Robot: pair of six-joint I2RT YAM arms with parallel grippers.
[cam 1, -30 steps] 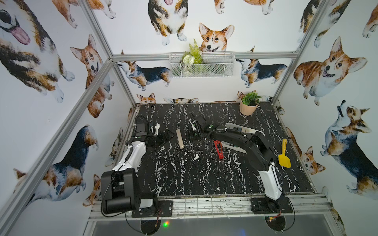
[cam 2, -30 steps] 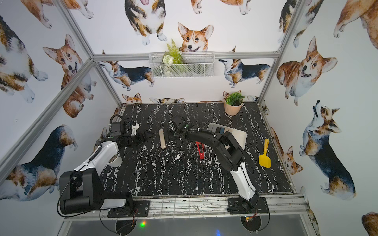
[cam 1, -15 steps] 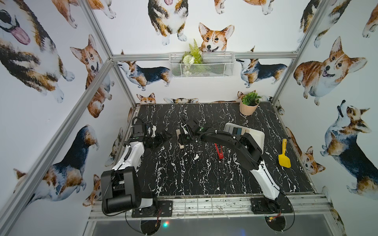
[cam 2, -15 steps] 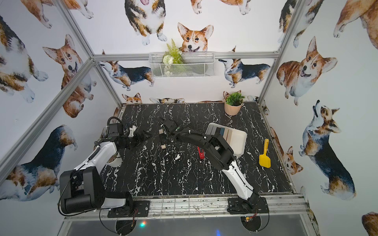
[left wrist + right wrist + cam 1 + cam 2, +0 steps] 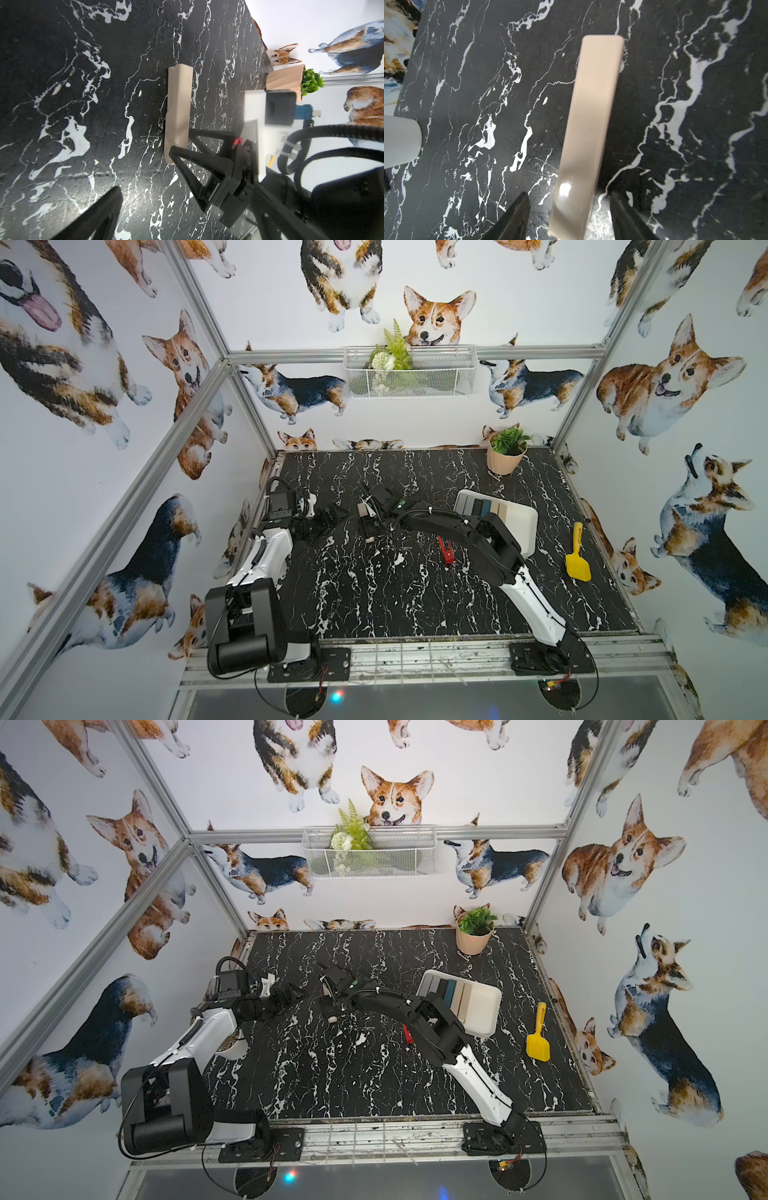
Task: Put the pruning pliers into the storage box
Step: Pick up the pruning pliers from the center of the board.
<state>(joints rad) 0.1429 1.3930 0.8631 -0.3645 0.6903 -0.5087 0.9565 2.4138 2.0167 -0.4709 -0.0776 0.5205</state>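
Note:
A beige pruning pliers (image 5: 589, 135) lies flat on the black marble table, left of centre (image 5: 178, 116). My right gripper (image 5: 569, 209) hangs low over its near end, open, one finger on each side and neither touching it. In both top views this gripper (image 5: 368, 522) hides most of that tool. A red pruning pliers (image 5: 445, 549) lies on the table under the right forearm. The white storage box (image 5: 519, 526) at the right holds several pliers (image 5: 486, 508) side by side. My left gripper (image 5: 332, 516) rests open just left of the beige tool; both fingers show.
A yellow scoop (image 5: 577, 560) lies near the table's right edge. A potted plant (image 5: 507, 450) stands at the back right. A wire basket (image 5: 409, 373) hangs on the back wall. A white bowl (image 5: 232, 1048) sits under the left arm.
My right arm has moved a little further left and come down over the beige pliers. The left arm has barely moved.

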